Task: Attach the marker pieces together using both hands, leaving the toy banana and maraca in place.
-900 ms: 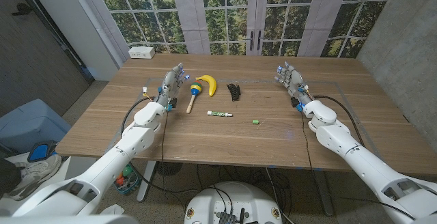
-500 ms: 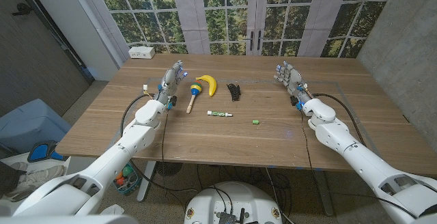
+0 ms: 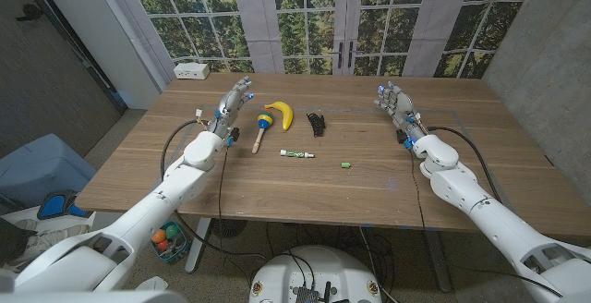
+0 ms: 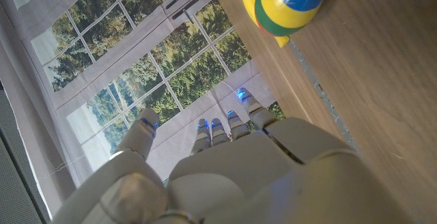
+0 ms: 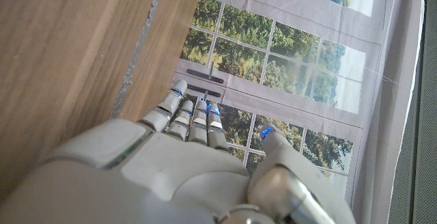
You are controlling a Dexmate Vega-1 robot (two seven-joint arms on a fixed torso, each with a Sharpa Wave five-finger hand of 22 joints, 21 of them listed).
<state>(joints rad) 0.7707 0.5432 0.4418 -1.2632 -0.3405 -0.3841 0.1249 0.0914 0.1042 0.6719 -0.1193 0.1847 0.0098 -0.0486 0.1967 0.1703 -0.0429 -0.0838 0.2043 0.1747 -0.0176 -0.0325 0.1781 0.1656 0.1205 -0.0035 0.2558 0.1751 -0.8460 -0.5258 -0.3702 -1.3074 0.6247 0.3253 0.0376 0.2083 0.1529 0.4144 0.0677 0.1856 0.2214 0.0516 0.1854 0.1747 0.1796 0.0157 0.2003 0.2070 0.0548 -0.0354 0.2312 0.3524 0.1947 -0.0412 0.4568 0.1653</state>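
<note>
The marker body (image 3: 297,154) is lying near the middle of the wooden bench (image 3: 305,187), its long axis running across the bench from the robot's left to its right. It is white with green at the left end and a dark band along it; which end carries the tip is too small to make out. The marker cap (image 3: 345,164), a short green piece, is lying apart from the body, to its right and slightly nearer the robot, its long axis also running left to right.

The left hand (image 3: 233,105) is hovering at the far left part of the bench, just left of the maraca (image 3: 261,127), with its fingers (image 4: 217,126) stretched out and slightly apart, holding nothing. In the left wrist view the maraca's round head (image 4: 287,5) is showing yellow, green and blue, cut off at the picture's edge. The maraca's wooden handle is pointing toward the robot, and its head is sitting just beside the toy banana (image 3: 282,113).

The right hand (image 3: 396,106) is held up at the far right, well apart from both marker pieces, fingers (image 5: 192,118) extended close together, thumb apart, gripping nothing.

A black ridged object (image 3: 317,123) is lying right of the banana; what it is cannot be told.
</note>
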